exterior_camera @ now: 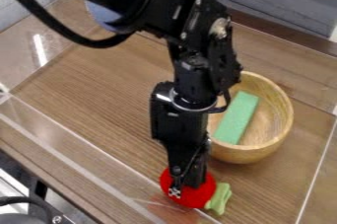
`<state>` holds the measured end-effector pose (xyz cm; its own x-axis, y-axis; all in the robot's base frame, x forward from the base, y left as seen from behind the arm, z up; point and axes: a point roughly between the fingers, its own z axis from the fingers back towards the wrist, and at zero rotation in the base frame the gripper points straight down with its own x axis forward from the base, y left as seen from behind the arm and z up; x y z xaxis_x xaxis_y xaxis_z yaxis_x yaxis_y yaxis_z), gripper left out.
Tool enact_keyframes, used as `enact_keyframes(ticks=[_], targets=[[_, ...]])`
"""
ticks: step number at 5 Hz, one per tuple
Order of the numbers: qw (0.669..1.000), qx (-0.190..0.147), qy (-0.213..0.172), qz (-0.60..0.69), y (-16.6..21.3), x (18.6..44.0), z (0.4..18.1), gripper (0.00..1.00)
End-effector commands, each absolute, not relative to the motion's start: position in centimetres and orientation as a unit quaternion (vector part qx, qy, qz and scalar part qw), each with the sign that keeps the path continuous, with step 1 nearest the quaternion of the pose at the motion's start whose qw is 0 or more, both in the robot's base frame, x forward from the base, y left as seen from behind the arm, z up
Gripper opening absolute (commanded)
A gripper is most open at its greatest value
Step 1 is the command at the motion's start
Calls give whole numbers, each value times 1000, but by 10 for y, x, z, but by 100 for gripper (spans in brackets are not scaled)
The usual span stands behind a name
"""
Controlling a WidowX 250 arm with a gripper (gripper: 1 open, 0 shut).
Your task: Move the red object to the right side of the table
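One table (79,100), wood-grained, with clear walls along its edges. One robot arm (184,60) reaching down over it, ending in one gripper (182,177). One red object (192,190), round, with one small green leafy stub, sitting close to the near edge of the table. One wooden bowl (274,137) toward the right edge, and one green block (238,116) lying inside it. That makes three loose things in all on the table: one red, one green, one bowl. No second item of any kind is in view from here.
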<state>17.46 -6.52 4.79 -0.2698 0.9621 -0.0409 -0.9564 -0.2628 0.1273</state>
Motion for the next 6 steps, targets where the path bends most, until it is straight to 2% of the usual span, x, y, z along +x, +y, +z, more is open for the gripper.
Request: enact_keyframes(ticks=[1, 2, 3, 5, 6], targets=[[602, 19, 59, 796, -67, 176, 51, 0], [620, 18, 63, 782, -55, 176, 61, 100], [637, 19, 68, 768, -45, 180, 72, 100], [645, 22, 74, 760, -74, 189, 55, 100], [656, 23, 74, 751, -72, 191, 74, 100]])
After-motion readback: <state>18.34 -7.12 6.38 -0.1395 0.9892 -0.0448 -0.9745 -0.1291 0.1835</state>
